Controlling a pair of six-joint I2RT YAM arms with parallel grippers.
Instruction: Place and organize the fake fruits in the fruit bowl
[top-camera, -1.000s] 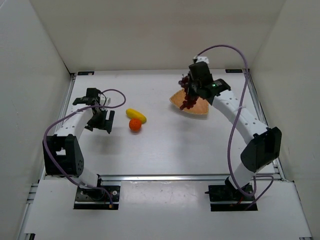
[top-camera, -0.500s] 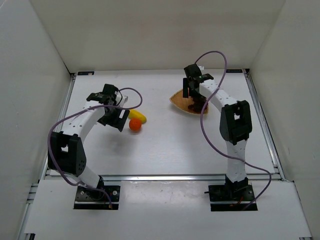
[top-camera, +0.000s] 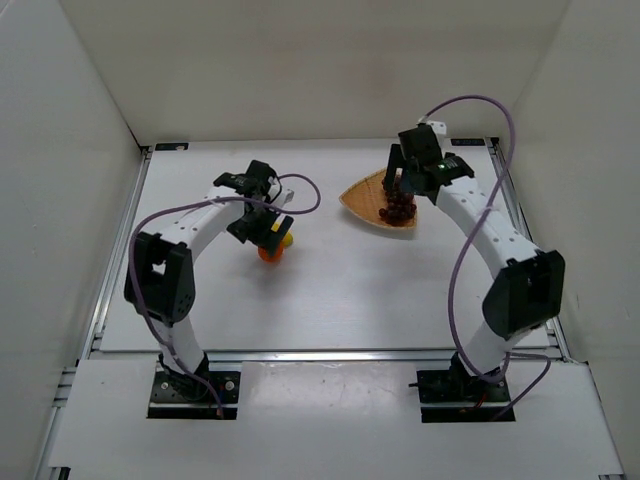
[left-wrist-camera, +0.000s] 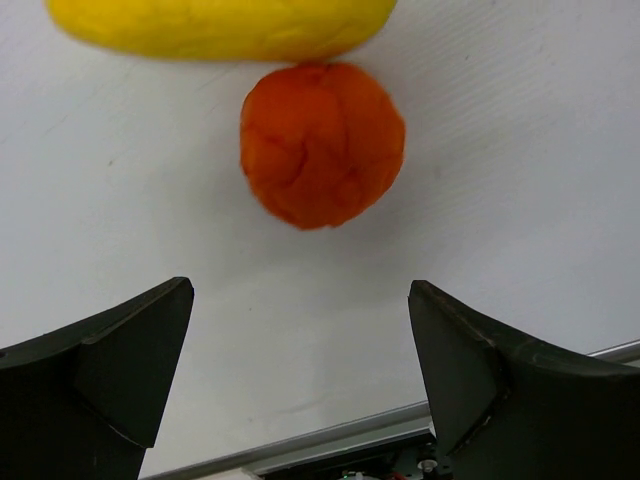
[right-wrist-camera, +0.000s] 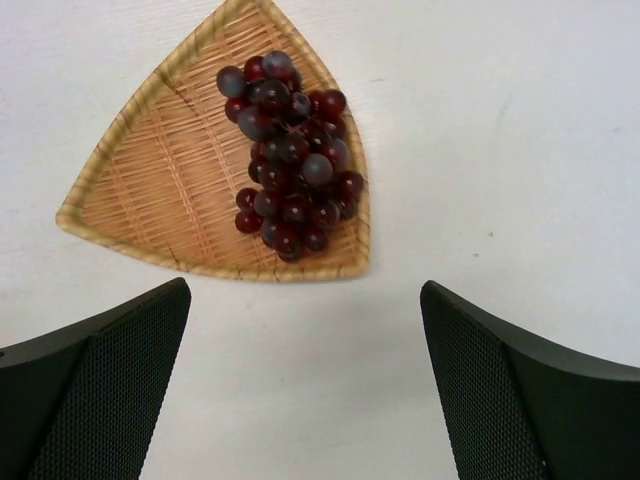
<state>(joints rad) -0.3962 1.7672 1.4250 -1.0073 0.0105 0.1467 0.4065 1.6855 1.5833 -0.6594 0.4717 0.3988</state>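
Note:
The dark purple-red grape bunch (right-wrist-camera: 290, 170) lies in the tan woven fruit bowl (right-wrist-camera: 150, 190), toward its right side. My right gripper (right-wrist-camera: 305, 370) hovers open and empty just off the bowl's rim; from above it (top-camera: 400, 180) hangs over the bowl (top-camera: 362, 197) and grapes (top-camera: 399, 210). The orange (left-wrist-camera: 322, 143) rests on the table touching the yellow lemon-like fruit (left-wrist-camera: 220, 25). My left gripper (left-wrist-camera: 300, 370) is open and empty, with the orange a little ahead of its fingertips. In the top view the left gripper (top-camera: 265, 226) partly covers the lemon (top-camera: 287, 238), with the orange (top-camera: 270, 255) beside it.
White walls enclose the table on the left, back and right. An aluminium rail (top-camera: 330, 352) runs along the near edge. Purple cables loop above both arms.
The right gripper opened and let go of the grape bunch, which now lies in the bowl. The left arm swung right, ending over the lemon and orange.

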